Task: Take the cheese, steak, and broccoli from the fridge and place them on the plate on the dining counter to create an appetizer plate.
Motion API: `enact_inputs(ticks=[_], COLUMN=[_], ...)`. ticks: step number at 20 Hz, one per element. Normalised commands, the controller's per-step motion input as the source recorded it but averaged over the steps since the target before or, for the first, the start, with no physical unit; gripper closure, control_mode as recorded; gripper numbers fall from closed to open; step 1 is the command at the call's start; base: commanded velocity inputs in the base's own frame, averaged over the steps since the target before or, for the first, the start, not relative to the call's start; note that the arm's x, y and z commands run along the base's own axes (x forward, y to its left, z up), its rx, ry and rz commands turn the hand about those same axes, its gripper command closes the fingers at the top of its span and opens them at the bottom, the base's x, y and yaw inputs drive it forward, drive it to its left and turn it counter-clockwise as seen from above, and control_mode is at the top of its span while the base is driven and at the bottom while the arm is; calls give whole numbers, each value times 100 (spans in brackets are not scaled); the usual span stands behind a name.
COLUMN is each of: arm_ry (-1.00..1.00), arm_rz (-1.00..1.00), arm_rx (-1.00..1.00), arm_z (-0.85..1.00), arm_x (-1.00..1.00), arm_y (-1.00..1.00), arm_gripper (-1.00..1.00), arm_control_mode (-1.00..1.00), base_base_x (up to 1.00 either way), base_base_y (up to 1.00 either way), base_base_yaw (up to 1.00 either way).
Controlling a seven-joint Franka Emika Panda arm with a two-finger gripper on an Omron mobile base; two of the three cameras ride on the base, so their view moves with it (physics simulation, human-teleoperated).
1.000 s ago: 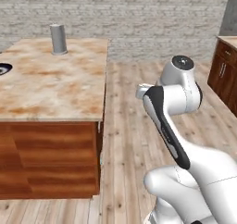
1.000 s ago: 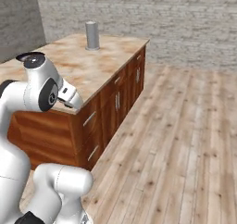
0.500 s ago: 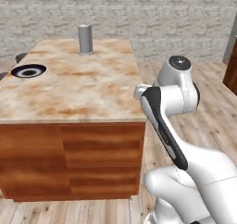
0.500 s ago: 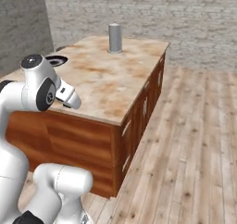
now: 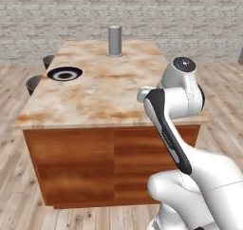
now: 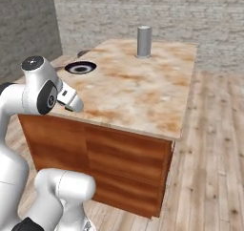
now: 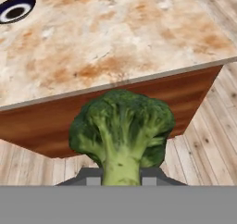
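My gripper [image 7: 121,179] is shut on the stem of the broccoli [image 7: 121,126], a dark green floret held in the air just short of the near edge of the dining counter [image 7: 115,38]. The plate [image 5: 65,73], dark with a white ring, lies near the far left edge of the beige marble top [image 5: 109,96]; it is also seen as the plate [image 6: 80,68] and the plate [image 7: 16,9], with nothing visible on it. The cheese, the steak and the fridge are out of view.
A grey cylinder [image 5: 114,41] stands upright at the far end of the counter [image 6: 143,91]. Black stools [image 5: 34,83] sit along its left side. Wooden floor [image 6: 214,168] lies open to the right of the island.
The base has slid sideways to the left, so both base views shifted: the counter now sits square in front, and the plate has come fully into view. The arm's pose looks unchanged.
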Motion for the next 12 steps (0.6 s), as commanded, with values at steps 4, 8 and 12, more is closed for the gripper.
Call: enact_inputs(ticks=[4, 8, 12], arm_ry=[0, 0, 0], arm_rz=[0, 0, 0], arm_rx=[0, 0, 0], arm_z=[0, 0, 0], arm_x=[0, 0, 0], arm_y=[0, 0, 0], arm_gripper=[100, 100, 100], arm_control_mode=[100, 100, 100], base_base_x=[46, 49, 52], base_base_y=[100, 100, 100], base_base_yaw=[-9, -11, -14])
